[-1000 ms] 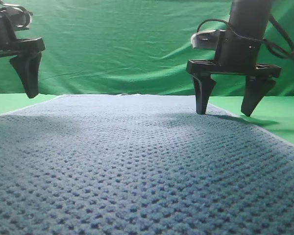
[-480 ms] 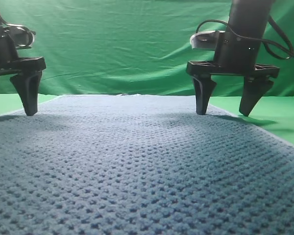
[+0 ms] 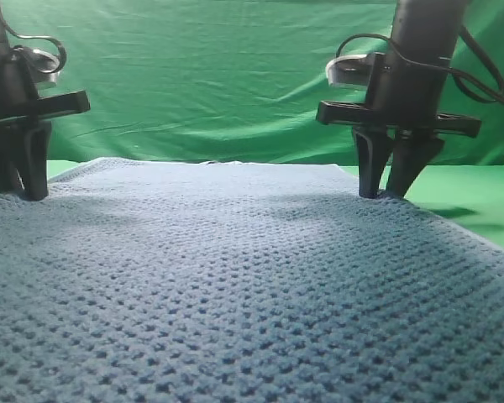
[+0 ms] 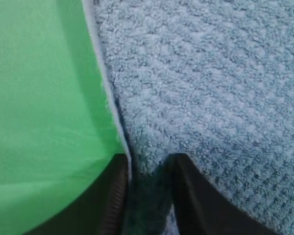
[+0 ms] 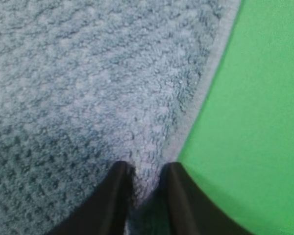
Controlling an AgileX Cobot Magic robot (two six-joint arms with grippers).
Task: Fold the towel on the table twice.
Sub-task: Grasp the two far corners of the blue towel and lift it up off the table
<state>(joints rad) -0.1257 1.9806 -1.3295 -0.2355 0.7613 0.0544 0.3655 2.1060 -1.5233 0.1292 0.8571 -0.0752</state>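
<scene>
The towel (image 3: 235,277) lies spread flat on the green worktop (image 3: 479,201), its 2 side edges pinched up. Each pinch takes only a thin bit of hem, so an edge could slip free on the lift, or 1 side could rise unevenly and skew the fold. The left gripper (image 4: 147,171) and right gripper (image 5: 146,172) both point straight down, nearly closed, each clamping a ridge of towel edge.
</scene>
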